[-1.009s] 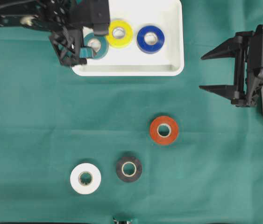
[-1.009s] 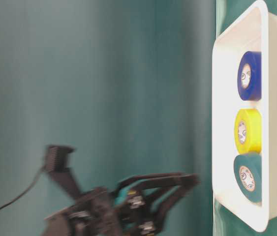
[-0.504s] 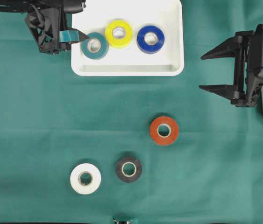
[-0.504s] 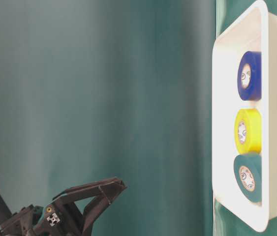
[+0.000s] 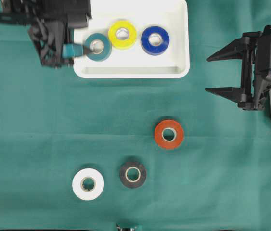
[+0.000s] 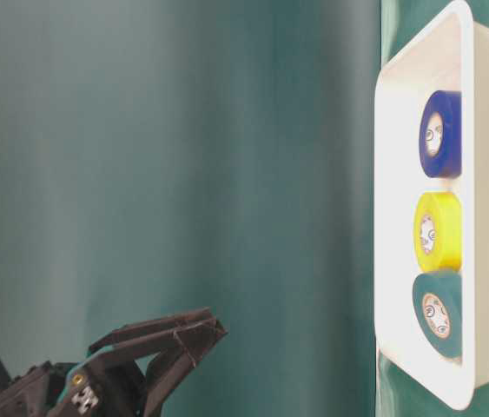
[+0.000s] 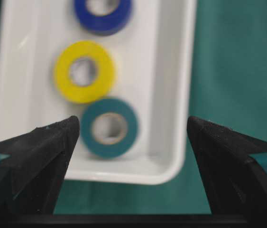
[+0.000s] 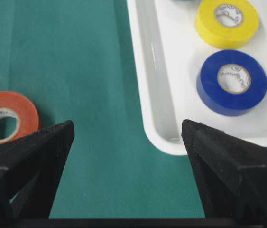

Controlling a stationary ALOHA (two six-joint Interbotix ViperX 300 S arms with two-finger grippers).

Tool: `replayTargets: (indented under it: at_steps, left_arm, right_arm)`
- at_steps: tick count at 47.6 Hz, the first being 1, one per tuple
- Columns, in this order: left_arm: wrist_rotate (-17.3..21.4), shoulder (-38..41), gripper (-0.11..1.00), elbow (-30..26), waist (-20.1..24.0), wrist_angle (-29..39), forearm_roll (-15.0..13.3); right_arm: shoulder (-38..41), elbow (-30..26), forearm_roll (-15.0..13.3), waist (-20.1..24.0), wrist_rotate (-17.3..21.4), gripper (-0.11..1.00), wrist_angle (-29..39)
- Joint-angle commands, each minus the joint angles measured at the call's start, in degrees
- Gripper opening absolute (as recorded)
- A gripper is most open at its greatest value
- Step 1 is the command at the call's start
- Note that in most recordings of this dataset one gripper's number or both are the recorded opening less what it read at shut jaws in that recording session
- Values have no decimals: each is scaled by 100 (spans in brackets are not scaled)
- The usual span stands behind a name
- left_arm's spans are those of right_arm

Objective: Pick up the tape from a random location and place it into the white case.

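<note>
Lower frame: white tape roll [image 5: 88,184], black roll [image 5: 133,174] and orange roll [image 5: 169,134] lie apart on matte green cloth [image 5: 212,183]. Right gripper [image 5: 218,74] gapes, empty. Upper left, left gripper [image 7: 133,130] splayed, released, beside the glossy white case [image 5: 174,62] holding teal roll [image 5: 97,46], yellow roll [image 5: 122,34] and blue roll [image 5: 155,40].

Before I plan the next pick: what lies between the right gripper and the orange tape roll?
Only bare green cloth lies between the right gripper and the orange tape roll, as the overhead view shows.

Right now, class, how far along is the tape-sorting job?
Done: teal tape, yellow tape and blue tape lie in the white case. In hand: nothing; left gripper and right gripper are open. Left: orange tape, black tape, white tape.
</note>
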Motion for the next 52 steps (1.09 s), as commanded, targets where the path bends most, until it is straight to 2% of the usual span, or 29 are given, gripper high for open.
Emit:
replayTargets:
  at_steps: [1, 11, 44, 52]
  left_arm:
    - [-79, -114, 99, -44, -334, -26, -18]
    - [-299, -105, 99, -18, -967, -79, -18]
    - [-299, -114, 99, 0, -958, -176, -18]
    - [-308, -237, 99, 158, -958, -413, -18]
  right_arm:
    - [9, -149, -9, -9, 9, 90, -18]
    - [9, -149, -9, -9, 0, 90, -26]
    - [9, -202, -9, -9, 9, 90, -18]
    - [9, -202, -9, -9, 9, 90, -26]
